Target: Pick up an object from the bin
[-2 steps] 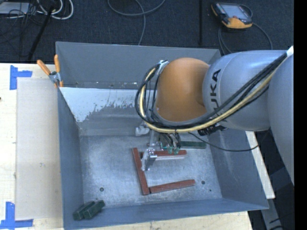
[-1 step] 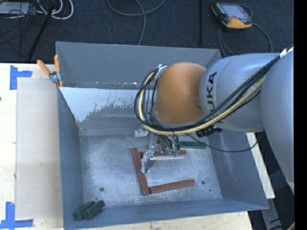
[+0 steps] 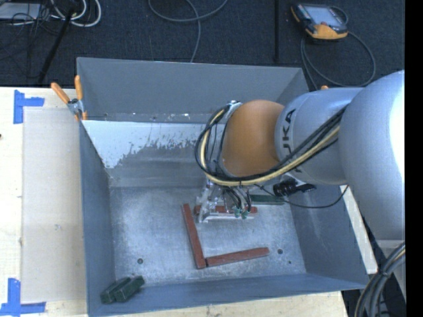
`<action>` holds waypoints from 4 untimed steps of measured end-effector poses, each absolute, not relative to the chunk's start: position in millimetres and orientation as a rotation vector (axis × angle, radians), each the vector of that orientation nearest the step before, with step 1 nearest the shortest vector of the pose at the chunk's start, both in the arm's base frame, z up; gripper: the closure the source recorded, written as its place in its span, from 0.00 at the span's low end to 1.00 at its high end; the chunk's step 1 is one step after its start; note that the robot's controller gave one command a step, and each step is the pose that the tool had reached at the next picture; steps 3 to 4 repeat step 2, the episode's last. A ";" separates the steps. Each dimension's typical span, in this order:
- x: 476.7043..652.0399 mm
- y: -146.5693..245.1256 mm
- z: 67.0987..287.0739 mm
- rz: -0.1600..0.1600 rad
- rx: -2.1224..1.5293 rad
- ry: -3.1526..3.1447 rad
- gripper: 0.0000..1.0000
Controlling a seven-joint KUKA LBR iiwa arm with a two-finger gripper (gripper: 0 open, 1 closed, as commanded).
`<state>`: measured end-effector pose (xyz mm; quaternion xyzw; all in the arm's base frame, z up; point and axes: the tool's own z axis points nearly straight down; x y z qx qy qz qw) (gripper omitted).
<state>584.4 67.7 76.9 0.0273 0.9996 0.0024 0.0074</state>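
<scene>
My gripper [image 3: 221,211] hangs low over the middle of the bin floor, partly hidden under the arm's wrist. Right below and to its left lie two separate brown bars that meet at a corner: one runs from beside the gripper toward the front, the other [image 3: 238,255] runs right along the floor. The gripper sits at the upper end of the first bar, and whether it touches it is hidden. A small green and red thing [image 3: 246,210] shows at the gripper's right side, too covered to identify.
A dark green blocky object [image 3: 121,289] lies in the front left corner of the bin. The arm reaches in from the right and covers the bin's right rear part.
</scene>
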 end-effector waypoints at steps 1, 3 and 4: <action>584.4 67.7 76.9 0.008 0.086 3.126 1.00; 586.2 72.3 247.3 0.002 -0.070 3.131 1.00; 586.2 72.3 247.3 0.002 -0.070 3.131 1.00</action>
